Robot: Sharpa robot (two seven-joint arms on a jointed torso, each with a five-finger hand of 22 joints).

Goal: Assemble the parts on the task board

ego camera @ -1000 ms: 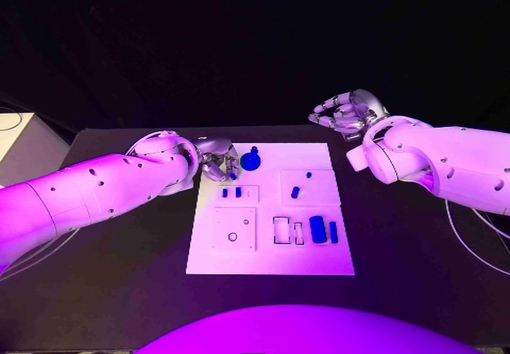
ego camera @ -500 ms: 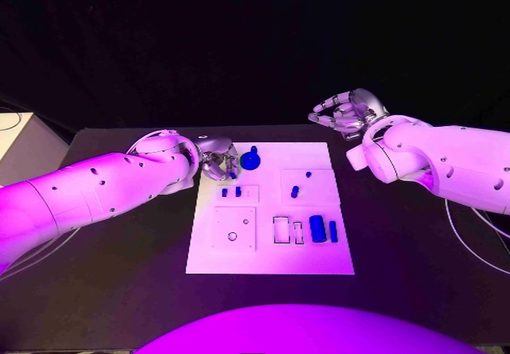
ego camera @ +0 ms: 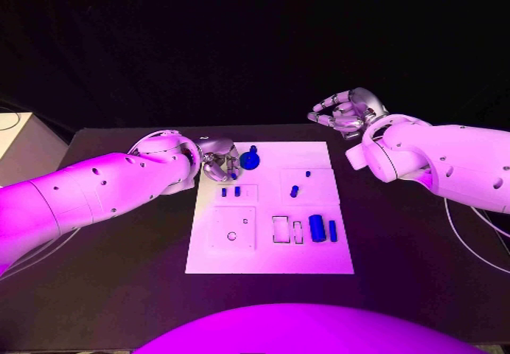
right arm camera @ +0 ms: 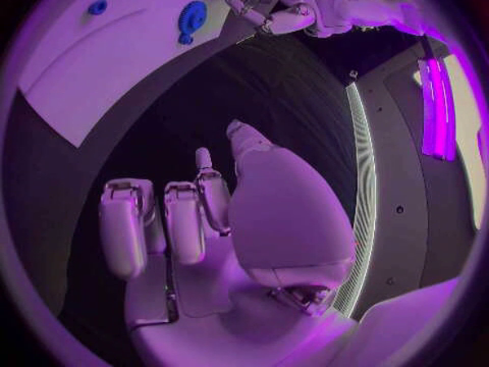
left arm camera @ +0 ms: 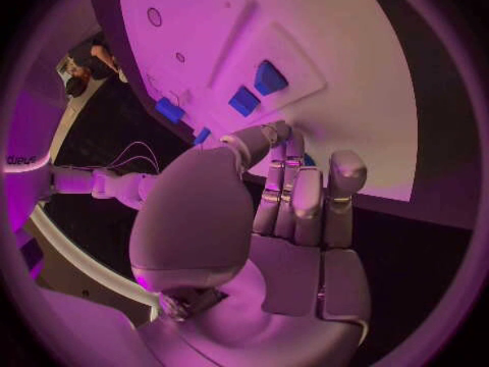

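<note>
While the white task board (ego camera: 270, 254) lies mid-desk (ego camera: 106, 280) with small blue parts (ego camera: 317, 226) set in its recesses, the left hand (ego camera: 219, 161) hovers at the board's far-left corner, fingers (left arm camera: 293, 189) curled inward; whether they grip anything cannot be told. A round blue part (ego camera: 250, 158) sits just beside those fingers, and the right hand (ego camera: 342, 112) hangs well beyond the board's far-right corner, fingers (right arm camera: 183, 220) loosely bent around nothing.

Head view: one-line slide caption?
Left hand at the white task board's far-left corner beside a round blue part; right hand raised off-board.
</note>
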